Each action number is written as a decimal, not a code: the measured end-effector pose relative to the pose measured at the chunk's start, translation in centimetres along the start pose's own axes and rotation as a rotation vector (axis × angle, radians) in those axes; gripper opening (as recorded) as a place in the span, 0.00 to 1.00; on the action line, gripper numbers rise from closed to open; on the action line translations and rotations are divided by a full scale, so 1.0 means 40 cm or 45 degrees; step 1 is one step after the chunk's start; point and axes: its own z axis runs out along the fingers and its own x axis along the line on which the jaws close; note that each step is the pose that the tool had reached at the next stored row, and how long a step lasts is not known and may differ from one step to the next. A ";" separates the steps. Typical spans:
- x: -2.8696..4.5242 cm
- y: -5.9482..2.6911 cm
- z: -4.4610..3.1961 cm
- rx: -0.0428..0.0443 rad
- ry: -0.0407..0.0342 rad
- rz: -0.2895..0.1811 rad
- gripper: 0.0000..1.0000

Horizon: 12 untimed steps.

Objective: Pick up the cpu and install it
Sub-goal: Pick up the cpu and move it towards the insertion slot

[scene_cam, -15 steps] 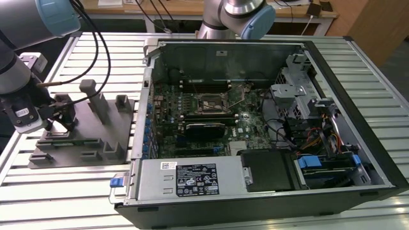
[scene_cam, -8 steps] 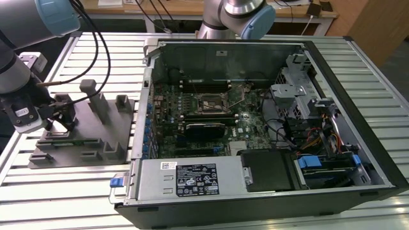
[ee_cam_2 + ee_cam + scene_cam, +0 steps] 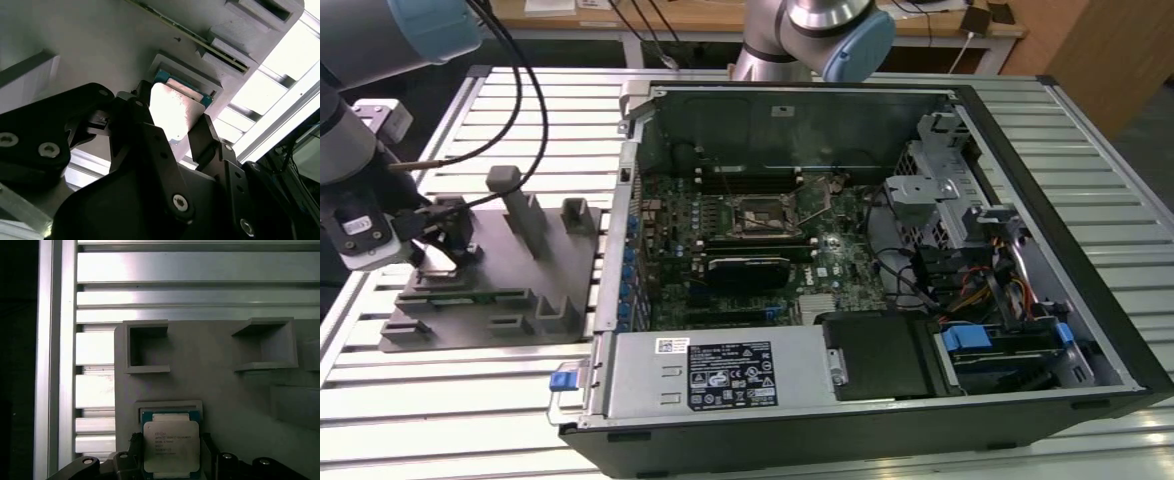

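Second wrist view: gripper (image 3: 171, 114) straddles cpu (image 3: 177, 119), edge hidden; cannot tell if clamped.

No writing can be made out from here. Faint grey lines of print cross the cpu (image 3: 171, 445) in the first wrist view. A black label (image 3: 731, 374) with white marks sits on the power supply box (image 3: 640, 378), lower centre of the exterior view.

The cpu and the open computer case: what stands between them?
The upright posts of the grey fixture that holds the cpu stand between it and the computer case, as the exterior view shows.
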 end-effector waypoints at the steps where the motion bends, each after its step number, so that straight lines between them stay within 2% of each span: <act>1: 0.000 0.001 -0.005 0.000 -0.0006 0.000 0.55; 6: -0.001 0.005 -0.034 0.000 -0.0051 0.000 0.55; 12: -0.002 0.010 -0.078 0.000 -0.0118 -0.001 0.55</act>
